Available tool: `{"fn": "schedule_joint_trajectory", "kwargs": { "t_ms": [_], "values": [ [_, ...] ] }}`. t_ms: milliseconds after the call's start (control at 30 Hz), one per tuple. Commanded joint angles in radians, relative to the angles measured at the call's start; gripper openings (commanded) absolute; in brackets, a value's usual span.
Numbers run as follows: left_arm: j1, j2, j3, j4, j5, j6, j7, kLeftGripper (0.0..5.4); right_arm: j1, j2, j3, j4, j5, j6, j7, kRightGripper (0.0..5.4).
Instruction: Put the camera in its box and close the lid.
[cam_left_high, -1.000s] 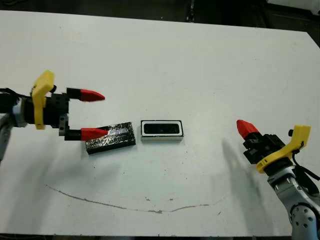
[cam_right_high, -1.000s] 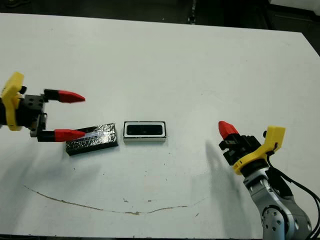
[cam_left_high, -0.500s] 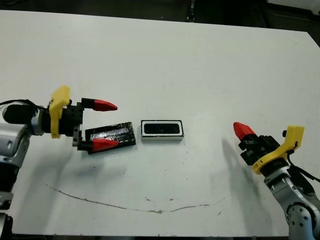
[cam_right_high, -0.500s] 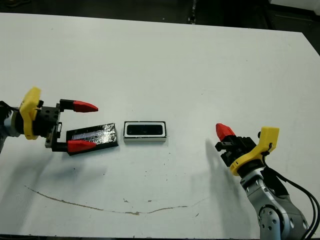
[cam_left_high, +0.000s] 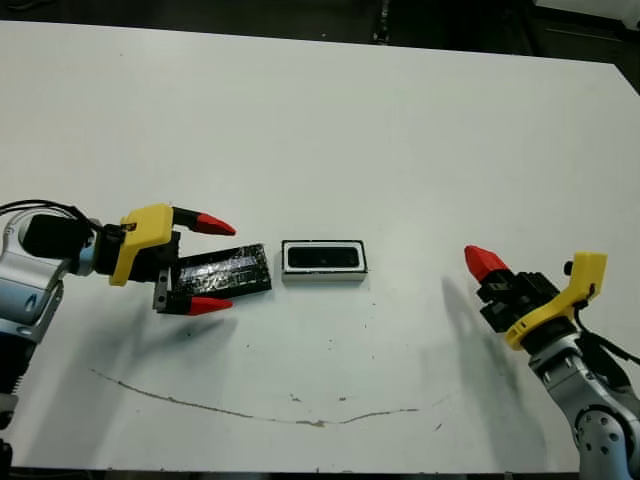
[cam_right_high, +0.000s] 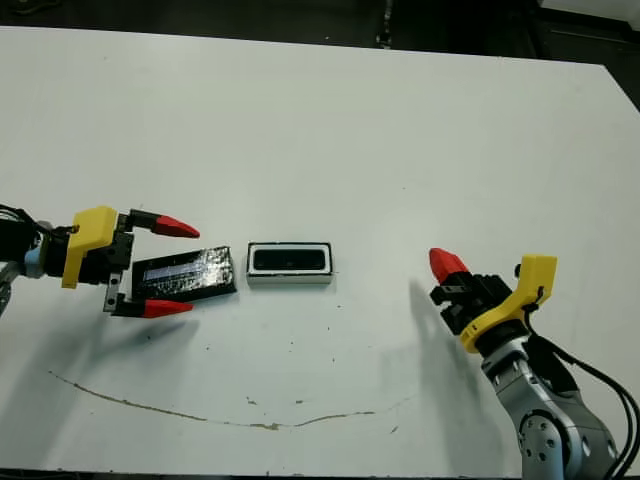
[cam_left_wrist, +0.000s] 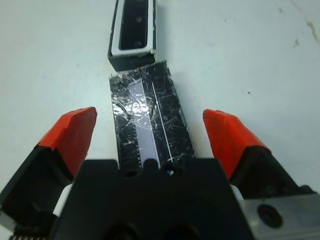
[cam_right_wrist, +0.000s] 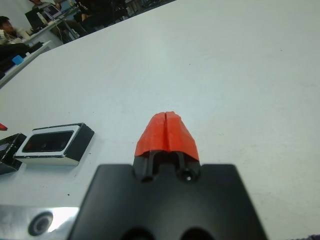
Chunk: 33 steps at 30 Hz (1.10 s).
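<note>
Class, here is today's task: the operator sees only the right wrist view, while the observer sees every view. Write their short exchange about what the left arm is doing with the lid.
Operator: I only see a corner of the lid. Where is the left gripper?
Observer: The left gripper is open, with one finger on each side of the lid.
Operator: Is it touching the lid?
Observer: No. In the left wrist view there is a gap between both fingers and the lid's long edges.
Operator: Is the lid on the box?
Observer: No. It lies flat on the table, to the left of the box.
</note>
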Motion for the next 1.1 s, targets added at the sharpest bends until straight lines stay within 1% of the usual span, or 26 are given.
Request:
{"fn": "schedule_joint_trajectory", "kwargs": {
  "t_ms": [33, 167, 267, 400, 533, 633, 733, 800, 1100],
  "values": [
    [-0.007, 0.031, -0.022, -0.019, 0.039, -0.003, 0.011, 5.4, 0.014, -0.02, -0.011, 0.013, 0.0, 0.012, 0.006, 0.01],
    [-0.026, 0.034, -0.043, -0.009, 0.041, 0.055, -0.003, 5.4, 0.014, -0.021, -0.012, 0.017, 0.002, 0.007, 0.014, 0.01],
    [-0.026, 0.027, -0.047, 0.006, 0.051, 0.037, 0.009, 5.4, 0.016, -0.022, -0.011, 0.013, -0.004, 0.004, 0.011, 0.01],
    [-0.018, 0.014, -0.037, 0.022, 0.036, 0.04, 0.019, 5.4, 0.014, -0.019, -0.015, 0.018, 0.006, 0.01, 0.013, 0.01],
    [-0.015, 0.008, -0.032, 0.024, 0.004, 0.118, 0.022, 5.4, 0.016, -0.023, -0.012, 0.014, 0.0, 0.013, 0.01, 0.01],
    [-0.015, 0.017, -0.036, 0.005, -0.004, 0.192, 0.03, 5.4, 0.015, -0.024, -0.011, 0.012, 0.002, 0.016, 0.011, 0.01],
    [-0.004, 0.014, -0.028, -0.003, -0.006, 0.193, 0.045, 5.19, 0.015, -0.024, -0.009, 0.016, 0.004, 0.01, 0.017, 0.0],
    [0.004, 0.009, -0.02, -0.005, -0.017, 0.204, 0.054, 4.93, 0.014, -0.024, -0.01, 0.017, 0.006, 0.015, 0.014, 0.0],
    [0.016, 0.017, -0.009, -0.008, -0.056, 0.226, 0.042, 3.59, 0.015, -0.023, -0.004, 0.01, -0.003, 0.013, 0.002, 0.0]
  ]
}}
